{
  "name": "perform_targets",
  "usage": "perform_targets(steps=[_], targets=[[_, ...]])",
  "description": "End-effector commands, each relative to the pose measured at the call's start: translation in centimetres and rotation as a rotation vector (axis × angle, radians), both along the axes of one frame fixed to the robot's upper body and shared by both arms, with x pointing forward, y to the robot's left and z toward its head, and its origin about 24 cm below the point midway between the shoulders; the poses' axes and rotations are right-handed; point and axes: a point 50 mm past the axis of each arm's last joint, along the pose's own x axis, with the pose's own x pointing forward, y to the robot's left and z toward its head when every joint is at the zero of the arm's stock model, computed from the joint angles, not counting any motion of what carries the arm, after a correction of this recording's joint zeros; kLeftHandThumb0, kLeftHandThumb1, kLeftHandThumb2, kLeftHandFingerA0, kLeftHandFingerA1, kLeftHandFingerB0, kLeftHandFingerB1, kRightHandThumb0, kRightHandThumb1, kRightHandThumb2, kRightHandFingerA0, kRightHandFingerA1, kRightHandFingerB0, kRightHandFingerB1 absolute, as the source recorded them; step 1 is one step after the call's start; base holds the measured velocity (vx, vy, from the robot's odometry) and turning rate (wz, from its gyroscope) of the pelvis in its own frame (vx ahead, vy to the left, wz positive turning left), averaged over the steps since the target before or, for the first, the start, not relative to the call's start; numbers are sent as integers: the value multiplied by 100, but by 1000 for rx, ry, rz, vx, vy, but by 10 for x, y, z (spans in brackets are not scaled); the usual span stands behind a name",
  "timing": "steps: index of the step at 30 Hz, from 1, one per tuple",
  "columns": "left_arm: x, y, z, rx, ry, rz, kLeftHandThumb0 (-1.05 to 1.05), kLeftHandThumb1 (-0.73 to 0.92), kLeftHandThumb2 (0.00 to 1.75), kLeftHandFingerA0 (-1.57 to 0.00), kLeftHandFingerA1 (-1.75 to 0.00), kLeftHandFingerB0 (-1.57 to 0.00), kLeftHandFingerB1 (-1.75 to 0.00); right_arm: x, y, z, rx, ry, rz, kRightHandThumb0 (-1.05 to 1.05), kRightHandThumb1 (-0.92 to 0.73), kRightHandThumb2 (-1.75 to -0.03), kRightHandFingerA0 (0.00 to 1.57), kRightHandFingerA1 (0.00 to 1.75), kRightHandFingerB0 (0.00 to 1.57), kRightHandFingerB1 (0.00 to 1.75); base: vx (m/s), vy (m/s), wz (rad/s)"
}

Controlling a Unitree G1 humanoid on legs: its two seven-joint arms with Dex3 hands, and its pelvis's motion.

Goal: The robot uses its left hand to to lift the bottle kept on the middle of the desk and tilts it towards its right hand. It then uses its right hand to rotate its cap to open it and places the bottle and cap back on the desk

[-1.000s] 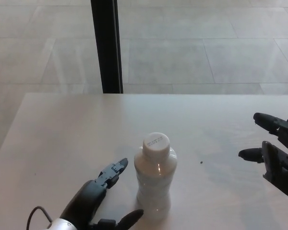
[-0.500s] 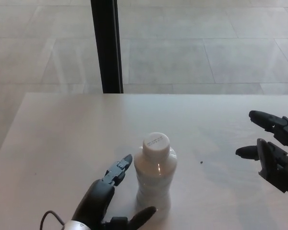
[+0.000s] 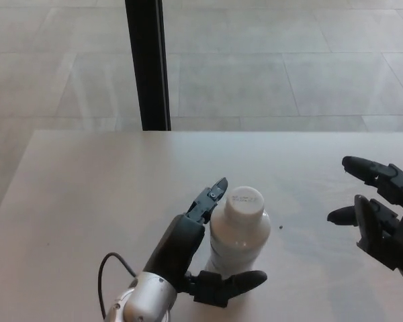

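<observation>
One white bottle (image 3: 236, 231), cap (image 3: 245, 199) still on, upright near the middle of the pale desk (image 3: 87, 194). Left hand (image 3: 191, 258): black, open and closing in on the bottle's left side, fingers (image 3: 208, 199) beside its shoulder and thumb in front of its base; it is not yet gripping. Right hand (image 3: 379, 215): at the desk's right edge, well apart from the bottle, fingers spread and holding nothing. One dark post (image 3: 146, 64) stands on the tiled floor (image 3: 289, 67) beyond the desk.
</observation>
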Motion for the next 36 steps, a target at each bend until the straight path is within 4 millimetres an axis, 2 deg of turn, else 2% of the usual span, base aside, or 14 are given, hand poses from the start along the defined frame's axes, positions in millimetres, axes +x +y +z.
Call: perform_targets(steps=[1,2,5,11,12,16,17,21,26,28,29,31,32,36], targets=[[3,1,1,20,-18,46,-94,34,69,0,0,0,0,3,0,0,6,10,-3,-88,-71,-63,51,125,43,51,0,0,0],[3,0,0,24,-17,45,-94,42,55,0,0,0,0,3,0,0,6,7,-3,-90,-58,-103,67,113,36,58,0,0,0],[-2,-3,-8,22,15,78,-95,46,56,0,0,0,0,3,1,-1,23,-5,7,-87,-68,-63,56,124,42,49,0,0,0],[-3,-10,-17,91,34,66,-84,42,60,0,0,0,0,4,2,1,24,-11,-3,-86,-70,-63,52,121,41,49,0,0,0],[-6,-16,-22,121,76,32,-76,40,59,0,0,0,0,3,0,3,16,-17,-8,-83,-56,-103,67,111,30,55,0,0,0],[-10,-22,-26,125,90,26,-68,37,54,0,-5,0,0,3,-2,4,14,-30,-13,-84,-70,-64,56,124,40,48,0,0,0],[-13,-34,-29,87,89,59,-73,45,76,-5,-60,0,-5,2,-7,6,7,-30,-49,-81,-72,-63,59,121,43,49,0,0,0],[-17,-45,-28,-32,82,154,-62,49,74,-46,-74,0,0,3,-9,8,19,-29,-71,-81,-71,-62,57,117,43,49,0,0,0],[-21,-79,-18,-184,-15,322,-10,92,86,-111,-159,-8,-52,5,-11,14,41,-55,-114,-79,-71,-62,61,120,46,48,0,0,0],[-23,-84,-16,-194,-43,339,-1,92,100,-116,-175,-48,-77,5,-10,15,50,-63,-123,-78,-71,-62,67,119,49,47,0,0,0],[-24,-86,-15,-214,-57,351,3,82,136,-120,-127,-105,-115,5,-10,16,52,-73,-125,-79,-69,-64,68,121,49,48,0,0,0],[-25,-88,-16,-246,-69,368,6,81,141,-117,-175,-99,-154,5,-10,17,59,-80,-132,-78,-72,-62,72,123,50,48,0,0,0],[-25,-88,-16,-253,-79,396,6,91,147,-123,-134,-111,-127,5,-9,18,77,-84,-133,-77,-71,-62,74,123,51,48,0,0,0],[-26,-90,-19,-301,-58,452,1,92,150,-108,-129,-93,-120,4,-11,18,93,-94,-157,-78,-71,-62,77,123,53,49,0,0,0]])
